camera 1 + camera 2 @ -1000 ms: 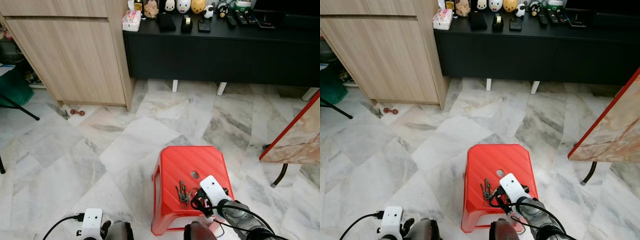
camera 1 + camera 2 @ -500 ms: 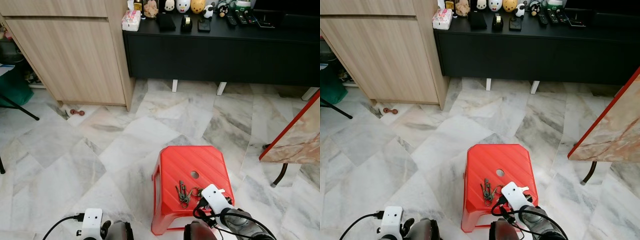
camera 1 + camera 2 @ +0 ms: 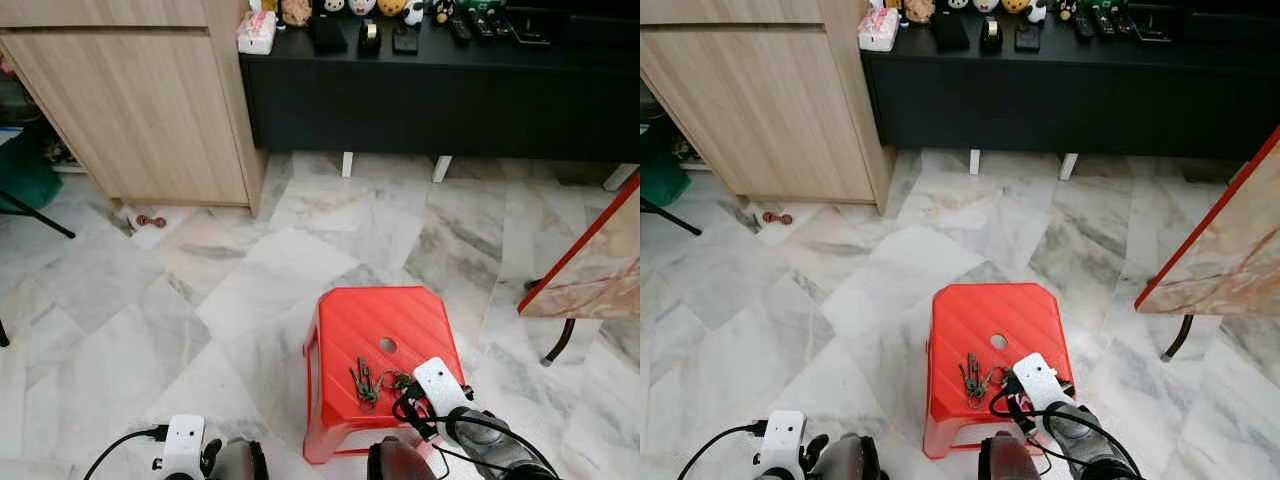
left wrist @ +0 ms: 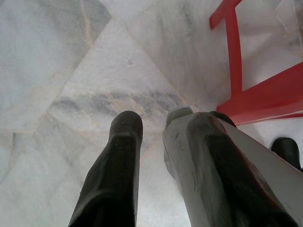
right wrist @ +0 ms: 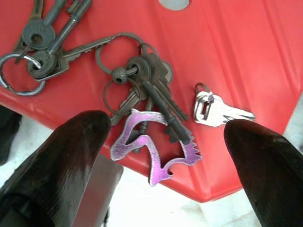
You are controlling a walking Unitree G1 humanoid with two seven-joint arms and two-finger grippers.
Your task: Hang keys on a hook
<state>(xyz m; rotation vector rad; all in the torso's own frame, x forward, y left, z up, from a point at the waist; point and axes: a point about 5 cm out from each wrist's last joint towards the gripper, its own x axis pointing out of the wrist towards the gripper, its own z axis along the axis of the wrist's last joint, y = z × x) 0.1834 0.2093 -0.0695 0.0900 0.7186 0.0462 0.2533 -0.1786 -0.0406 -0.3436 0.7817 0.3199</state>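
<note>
From the head, your bunch of keys [image 3: 365,384] lay on the red stool [image 3: 380,330], near its front edge, your right tool [image 3: 1008,392] just beside them. At the right wrist, its fingers [image 5: 71,156] stood apart around the purple keyring charm [image 5: 154,151]. Your left tool [image 4: 151,127], fingers slightly apart, hung beside the stool.

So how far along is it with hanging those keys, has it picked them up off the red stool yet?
Not yet. Nothing looks done: the keys lie on the red stool, near its front edge. In hand: the right gripper is open, its fingers on either side of the bunch with the purple tag. Left to do: grasp, lift, find a hook and hang them. The left gripper hangs idle above the floor.
</note>
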